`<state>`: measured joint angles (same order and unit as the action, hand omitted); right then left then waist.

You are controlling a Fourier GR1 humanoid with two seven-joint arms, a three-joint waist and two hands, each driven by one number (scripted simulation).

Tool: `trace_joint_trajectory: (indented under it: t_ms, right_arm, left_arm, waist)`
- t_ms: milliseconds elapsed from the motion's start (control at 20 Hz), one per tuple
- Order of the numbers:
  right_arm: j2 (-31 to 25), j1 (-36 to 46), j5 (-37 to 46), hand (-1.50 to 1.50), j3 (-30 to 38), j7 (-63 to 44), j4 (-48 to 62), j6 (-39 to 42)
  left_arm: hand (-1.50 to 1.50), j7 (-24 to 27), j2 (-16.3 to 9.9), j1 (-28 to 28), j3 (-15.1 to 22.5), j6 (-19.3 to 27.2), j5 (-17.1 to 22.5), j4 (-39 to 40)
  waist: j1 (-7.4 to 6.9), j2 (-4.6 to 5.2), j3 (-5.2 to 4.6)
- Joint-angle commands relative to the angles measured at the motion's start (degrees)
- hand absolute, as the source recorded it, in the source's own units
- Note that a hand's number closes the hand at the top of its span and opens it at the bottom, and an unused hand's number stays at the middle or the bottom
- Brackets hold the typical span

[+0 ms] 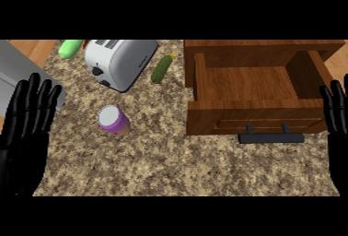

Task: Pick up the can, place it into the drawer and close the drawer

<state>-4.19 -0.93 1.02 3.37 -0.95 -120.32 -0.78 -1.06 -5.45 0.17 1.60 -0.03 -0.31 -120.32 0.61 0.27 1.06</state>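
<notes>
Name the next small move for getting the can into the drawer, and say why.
Probably bring the left hand right toward the can. The can stands upright and untouched on the counter, nearer that hand than the right hand; both hands are open, and the drawer is already pulled out.

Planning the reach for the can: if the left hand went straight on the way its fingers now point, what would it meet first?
The left hand points up the view, so likely the grey appliance at the counter's left edge first. The can lies off to its right, outside that line. Height is unclear.
</notes>
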Motion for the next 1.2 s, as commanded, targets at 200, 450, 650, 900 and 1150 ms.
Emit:
trace_joint_trajectory:
  t_ms: [200, 450, 650, 900, 1150]
  right_arm:
    - [0.20, 1.22, 1.20, -1.50, -2.34, 3.38, 0.57, 1.29]
    - [0.36, -1.30, 0.87, -1.50, -1.70, -11.89, 2.07, -1.12]
    - [-1.45, -3.48, -1.78, -1.50, 1.43, -12.03, 0.64, 1.02]
    - [1.33, -11.11, -0.07, -1.50, -1.27, -7.72, -1.46, 2.01]
    - [1.41, -13.98, 0.44, -1.50, -0.29, -5.20, -2.41, 3.45]
  left_arm:
    - [-1.50, 5.64, -3.02, -8.96, 2.67, -14.06, 12.16, 8.45]
    - [-1.50, -6.01, -7.53, -4.40, 2.58, -15.72, 10.86, 15.34]
    - [-1.50, -10.67, -9.38, -4.34, -0.94, -18.45, 15.66, 11.67]
    - [-1.50, -11.11, -8.19, -4.24, -1.86, -19.64, 15.36, 12.35]
    - [-1.50, -17.68, -7.53, -7.41, -5.00, -17.46, 19.36, 11.31]
  waist:
    - [0.53, 0.05, -1.14]
    - [-0.08, -0.08, -1.12]
    - [-0.55, -0.31, -1.06]
    - [-0.44, -0.33, -1.06]
    - [-0.40, -0.34, -1.06]
